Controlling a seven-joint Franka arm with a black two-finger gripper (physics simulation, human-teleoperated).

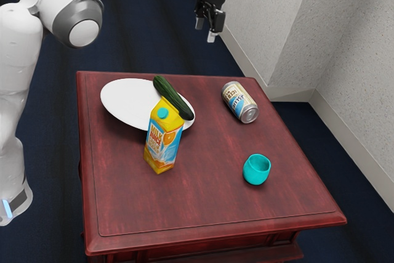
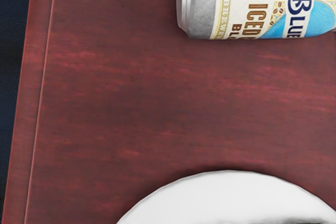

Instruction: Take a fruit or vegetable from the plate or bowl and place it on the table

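I have the black gripper (image 1: 205, 32) hanging high with its fingers spread apart and nothing between them, and my target, the cucumber (image 1: 174, 98), lies on the white plate (image 1: 126, 100), well below it and toward the exterior view's left and near side. I have just the one arm to send, so the reach should be down and across in that direction. The cucumber's long axis runs slantwise, from a far end toward the exterior view's left to a near end toward its right, by the rim; I'd want to close across that line, around the middle. The juice carton (image 1: 163, 141) stands upright just on the near side, overlapping the cucumber in the exterior view; whether they touch, I can't tell, and a low sweep could knock it. That view gives me the cucumber's slant and the cyan cup (image 1: 257, 169) farther off. The wrist view gives me the can's (image 2: 257, 9) lettering close up, the plate's curved edge and a dark smudge over it that I can't name, with bare wood of the table (image 2: 157, 93) between can and plate, probably a fair spot to set down.
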